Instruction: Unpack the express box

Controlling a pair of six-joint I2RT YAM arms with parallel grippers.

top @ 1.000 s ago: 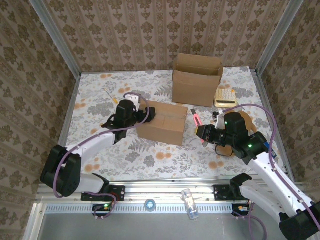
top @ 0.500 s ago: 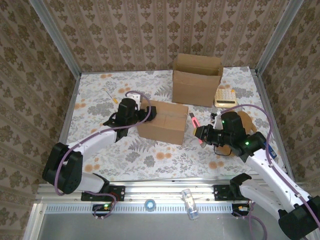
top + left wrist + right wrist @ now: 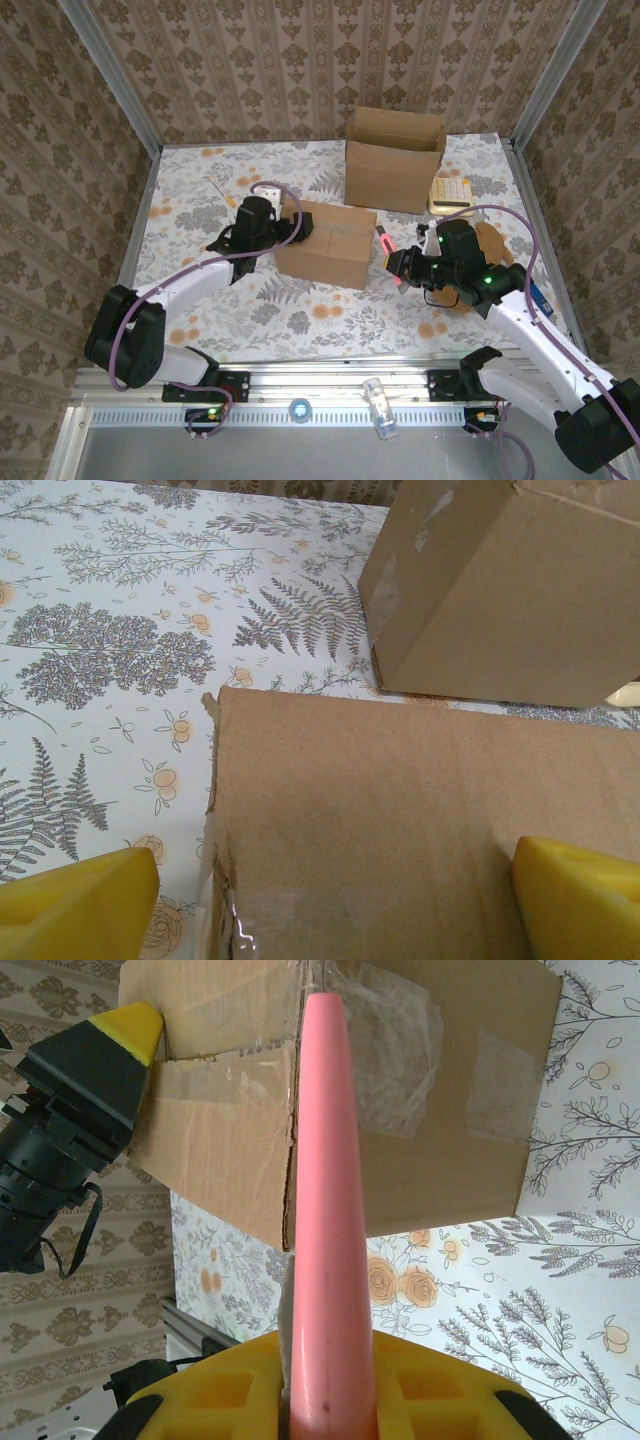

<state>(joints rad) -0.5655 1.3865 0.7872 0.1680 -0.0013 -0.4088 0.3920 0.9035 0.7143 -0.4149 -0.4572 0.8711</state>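
The express box (image 3: 325, 243) is a shut, taped brown carton lying mid-table. My left gripper (image 3: 288, 228) is at its left end and stands open. In the left wrist view its gripper (image 3: 330, 905) spans the carton's (image 3: 420, 820) corner: one yellow fingertip (image 3: 80, 900) hangs over the table, the other over the cardboard top. My right gripper (image 3: 405, 265) is shut on a pink cutter (image 3: 386, 245). In the right wrist view the cutter (image 3: 328, 1210) points out of the gripper (image 3: 325, 1400) at the taped end of the box (image 3: 440, 1110).
An open-topped cardboard box (image 3: 393, 158) stands at the back, close behind the express box. A cream calculator (image 3: 449, 195) lies to its right. A yellow-handled tool (image 3: 222, 192) lies at the back left. Metal rails edge the table.
My right gripper has barely moved the pink cutter, which is still near the express box's right end. The left gripper has barely shifted at the box's left end.
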